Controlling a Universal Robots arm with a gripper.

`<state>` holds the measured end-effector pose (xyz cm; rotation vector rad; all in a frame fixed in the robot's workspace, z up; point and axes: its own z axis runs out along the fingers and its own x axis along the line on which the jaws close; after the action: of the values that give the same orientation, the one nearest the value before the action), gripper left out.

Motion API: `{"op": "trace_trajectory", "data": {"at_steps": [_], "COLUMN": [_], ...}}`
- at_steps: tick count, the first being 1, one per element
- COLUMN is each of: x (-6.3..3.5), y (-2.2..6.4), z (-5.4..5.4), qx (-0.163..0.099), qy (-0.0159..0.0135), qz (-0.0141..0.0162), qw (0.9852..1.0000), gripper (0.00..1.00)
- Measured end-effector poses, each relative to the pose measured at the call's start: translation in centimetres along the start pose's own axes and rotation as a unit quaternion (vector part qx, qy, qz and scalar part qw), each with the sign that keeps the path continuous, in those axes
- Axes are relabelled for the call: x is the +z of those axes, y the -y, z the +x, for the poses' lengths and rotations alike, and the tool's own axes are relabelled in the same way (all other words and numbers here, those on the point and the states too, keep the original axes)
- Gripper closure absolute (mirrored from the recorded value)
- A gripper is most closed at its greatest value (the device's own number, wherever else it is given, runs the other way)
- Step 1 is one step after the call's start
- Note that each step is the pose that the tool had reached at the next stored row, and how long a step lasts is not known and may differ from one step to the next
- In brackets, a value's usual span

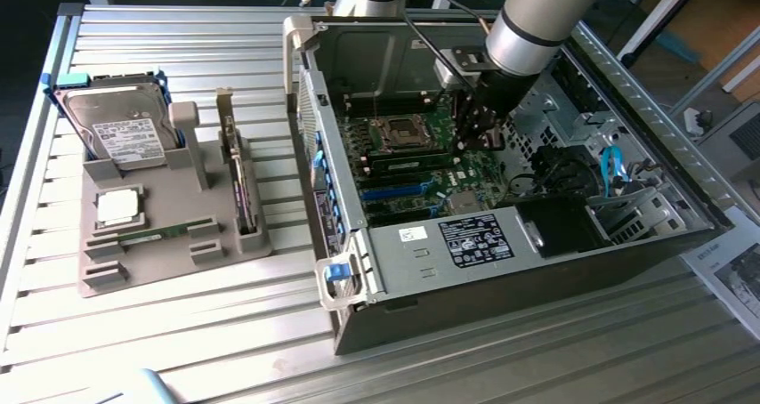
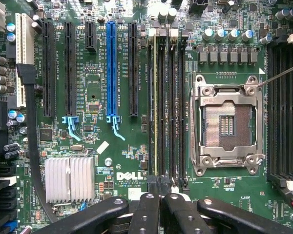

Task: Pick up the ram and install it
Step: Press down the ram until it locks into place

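Note:
My gripper (image 1: 481, 137) reaches down into the open computer case (image 1: 392, 297), over the motherboard's memory slots. In the wrist view the gripper (image 2: 161, 195) is shut, its black fingers (image 2: 146, 214) pressed together just above one end of the slots. A ram (image 2: 155, 107) sits edge-on in one of those long slots, beside the fingertips rather than between them. Another ram (image 1: 155, 235), a slim green stick, stands on edge in the grey holder tray (image 1: 142, 275) at the exterior view's left.
The tray also carries a hard drive (image 1: 119, 133), a square silver processor chip (image 1: 119, 206) and an upright dark card (image 1: 244, 190). On the board are an open processor socket (image 2: 227, 124), a blue expansion slot (image 2: 111, 73) and a silver heatsink (image 2: 68, 178). Case walls enclose the arm.

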<state>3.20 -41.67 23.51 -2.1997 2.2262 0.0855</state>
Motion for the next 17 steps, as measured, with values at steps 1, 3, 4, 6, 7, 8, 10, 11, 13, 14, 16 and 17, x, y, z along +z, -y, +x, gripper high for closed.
{"op": "trace_trajectory", "data": {"at_steps": [1, 3, 4, 6, 7, 8, 10, 11, 13, 14, 16, 17], "x": [0.00, 0.01, 0.07, 0.12, 0.14, 0.15, 0.24, 0.29, 0.36, 0.40, 0.41, 0.41], "y": [0.00, 0.00, 0.00, 0.00, 0.00, 0.00, 0.01, 0.01, 0.01, 0.01, 0.01, 0.01], "z": [0.00, 0.00, 0.00, 0.01, 0.01, 0.01, 0.01, 0.02, 0.02, 0.02, 0.02, 0.02], "qx": [0.000, 0.000, 0.000, 0.000, 0.000, 0.000, 0.000, 0.000, 0.000, 0.000, 0.000, 0.000], "qy": [0.0000, 0.0000, 0.0003, 0.0000, -0.0001, -0.0001, 0.0000, -0.0001, 0.0000, 0.0001, -0.0001, -0.0001], "qz": [0.0000, 0.0000, 0.0001, 0.0000, 0.0000, 0.0000, 0.0001, 0.0000, 0.0000, 0.0000, 0.0000, 0.0000], "qw": [1.0000, 1.0000, 1.0000, 1.0000, 1.0000, 1.0000, 1.0000, 1.0000, 1.0000, 1.0000, 1.0000, 1.0000], "gripper": [0.90, 0.90, 0.90, 0.90, 0.90, 0.90, 0.90, 0.90, 0.90, 0.90, 0.90, 0.90]}}
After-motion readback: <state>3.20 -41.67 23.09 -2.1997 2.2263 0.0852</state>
